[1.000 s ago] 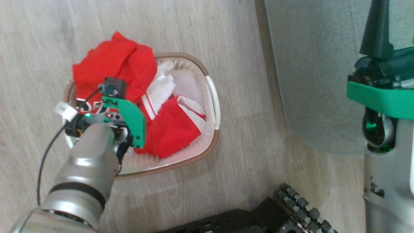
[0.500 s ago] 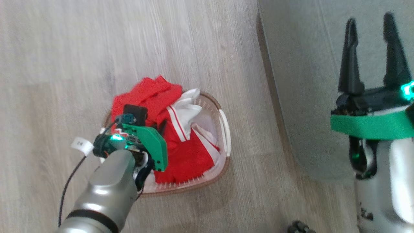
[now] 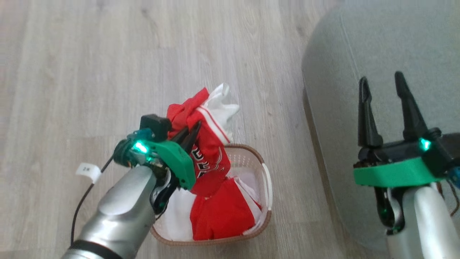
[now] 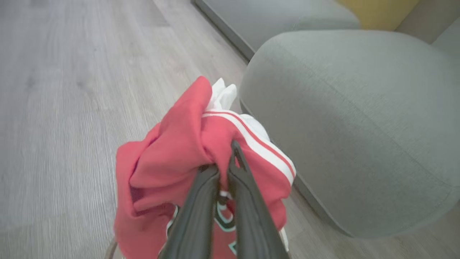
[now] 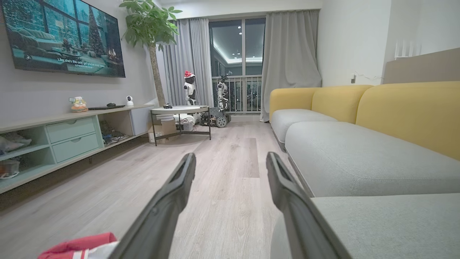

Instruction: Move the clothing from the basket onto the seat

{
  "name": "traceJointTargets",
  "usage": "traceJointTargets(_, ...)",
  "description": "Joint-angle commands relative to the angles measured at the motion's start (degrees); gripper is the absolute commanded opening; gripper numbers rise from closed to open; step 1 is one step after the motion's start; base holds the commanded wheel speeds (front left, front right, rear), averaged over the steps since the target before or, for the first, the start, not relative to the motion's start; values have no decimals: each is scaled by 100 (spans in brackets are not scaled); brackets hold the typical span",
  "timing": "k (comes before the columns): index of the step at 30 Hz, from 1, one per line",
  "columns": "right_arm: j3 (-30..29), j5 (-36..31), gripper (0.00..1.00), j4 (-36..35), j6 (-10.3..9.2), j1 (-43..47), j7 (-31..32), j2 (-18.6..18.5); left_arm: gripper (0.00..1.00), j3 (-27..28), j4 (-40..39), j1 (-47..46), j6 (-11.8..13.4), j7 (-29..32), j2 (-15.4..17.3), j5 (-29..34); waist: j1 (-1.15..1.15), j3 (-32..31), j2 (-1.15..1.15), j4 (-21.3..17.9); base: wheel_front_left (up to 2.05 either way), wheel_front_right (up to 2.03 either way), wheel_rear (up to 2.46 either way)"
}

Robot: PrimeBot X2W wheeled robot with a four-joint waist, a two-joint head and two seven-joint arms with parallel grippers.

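Pale wood-grain floor [image 3: 72, 54] fills the upper left of the head view. At lower centre stands the basket [image 3: 266, 187]. Above its far rim the left gripper [image 3: 193, 130] has its fingers pinched together on a fold of the red jersey [image 3: 210, 162], which hangs from the fingertips toward the basket. A second red garment [image 3: 222, 216] lies inside. At right, the right gripper [image 3: 381, 82] holds its fingers spread and empty over the seat [image 3: 395, 39].

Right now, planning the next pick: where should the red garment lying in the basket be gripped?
Pinch the red garment at its bunched middle, coming down from above, probably: the basket walls close off its sides, and the jersey held by the left gripper hangs over its upper end.
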Motion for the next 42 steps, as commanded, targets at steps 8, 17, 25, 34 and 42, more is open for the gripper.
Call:
traceJointTargets(8, 405, 134, 100, -16, -1, 332, -35, -145, 0, 216, -1723, -118, 241, 150, 537, 41, 1, -635, -1, 223, 0, 0, 0)
traceJointTargets(17, 875, 370, 100, 83, -1, 563, -35, -359, 0, 363, -3536, -227, 615, 658, 892, 40, 1, -915, -1, 312, 0, 0, 0)
traceJointTargets(25, 1377, 619, 100, 86, -1, 609, -35, -550, 0, 380, -4289, -313, 796, 973, 983, 30, 1, -966, -1, 336, 0, 0, 0)
traceJointTargets(34, 2404, 1335, 100, 98, -1, 263, -35, -955, 0, 384, -4413, -324, 854, 1003, 1025, 16, 1, -893, -1, 294, 0, 0, 0)
traceJointTargets(42, 3434, 1745, 100, 830, -1, -832, 93, -1256, 0, 288, -4329, -405, 786, 990, 946, 4, 1, -863, -1, 315, 0, 0, 0)
